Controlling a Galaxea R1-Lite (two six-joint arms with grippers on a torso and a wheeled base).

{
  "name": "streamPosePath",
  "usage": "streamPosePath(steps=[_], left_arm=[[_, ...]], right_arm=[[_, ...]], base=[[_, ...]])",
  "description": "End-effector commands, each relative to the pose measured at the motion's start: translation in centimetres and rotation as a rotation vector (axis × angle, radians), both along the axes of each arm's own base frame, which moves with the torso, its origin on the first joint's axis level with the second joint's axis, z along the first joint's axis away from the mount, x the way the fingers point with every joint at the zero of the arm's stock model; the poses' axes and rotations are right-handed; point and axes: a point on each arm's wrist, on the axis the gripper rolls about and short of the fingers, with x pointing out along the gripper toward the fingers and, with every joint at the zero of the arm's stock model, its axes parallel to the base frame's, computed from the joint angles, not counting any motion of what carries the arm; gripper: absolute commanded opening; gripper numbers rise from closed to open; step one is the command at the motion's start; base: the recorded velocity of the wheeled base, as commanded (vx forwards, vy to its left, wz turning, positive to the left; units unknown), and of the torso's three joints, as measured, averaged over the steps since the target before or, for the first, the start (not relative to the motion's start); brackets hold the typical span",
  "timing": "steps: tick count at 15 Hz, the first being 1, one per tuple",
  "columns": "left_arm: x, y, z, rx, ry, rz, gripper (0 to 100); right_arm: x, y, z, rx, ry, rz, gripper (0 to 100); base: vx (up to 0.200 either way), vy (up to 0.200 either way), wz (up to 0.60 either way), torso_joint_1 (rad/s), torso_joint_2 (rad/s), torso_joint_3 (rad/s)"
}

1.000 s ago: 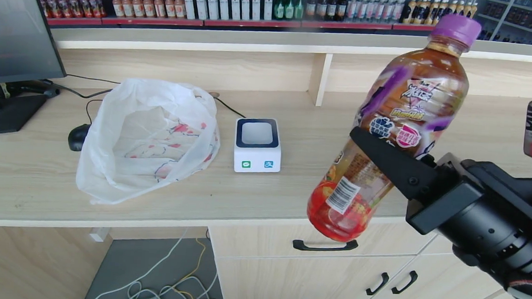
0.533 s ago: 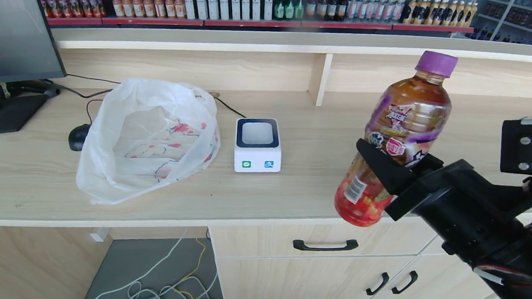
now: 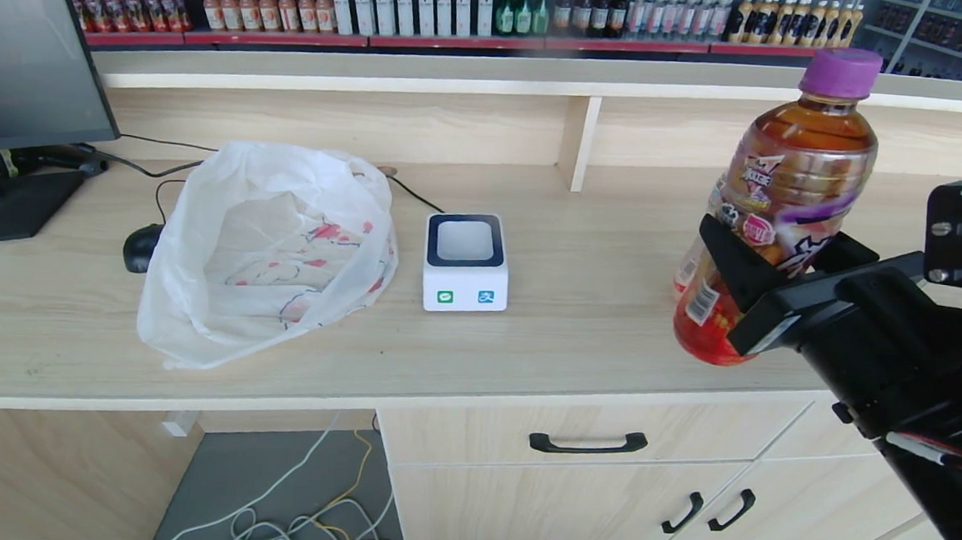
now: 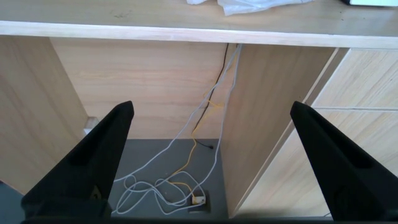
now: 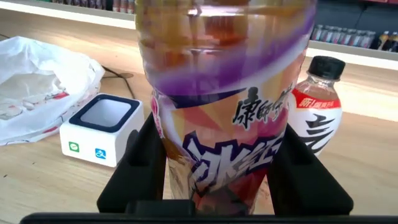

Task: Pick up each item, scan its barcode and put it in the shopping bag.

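One white shopping bag (image 3: 269, 249) lies on the tabletop (image 3: 578, 326) with its mouth gaping, the inside showing crumpled, red-printed plastic. One white scanner (image 3: 466, 261) sits just beside it. There are two bottles at the tabletop. The purple-capped tea bottle (image 3: 797, 156), holding amber drink, is clamped near-upright in the right hand (image 3: 782, 259) above the tabletop's right end. A black-capped bottle (image 5: 317, 106) stands on the tabletop behind it. The left hand (image 4: 211, 106) hangs below the tabletop's edge, fingers spread wide, holding nothing.
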Motion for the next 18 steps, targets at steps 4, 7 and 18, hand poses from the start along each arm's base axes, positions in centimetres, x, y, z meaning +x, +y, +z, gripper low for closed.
streamPosePath(steps=[4,7,18], left_arm=[[0.0,0.0,0.0,-0.009,0.001,0.002,100],[0.0,0.0,0.0,-0.007,0.001,0.002,100],[0.0,0.0,0.0,-0.003,0.001,0.000,100]], right_arm=[[0.1,0.1,1.2,-0.015,-0.052,-0.022,0],[0.1,0.1,1.3,-0.008,-0.054,-0.020,0],[0.9,0.7,1.6,-0.033,-0.065,-0.033,0]], base=[[0.000,0.100,0.00,0.001,0.00,0.002],[0.000,0.200,0.00,-0.002,0.00,0.002],[0.000,0.145,0.00,0.004,0.00,0.002]])
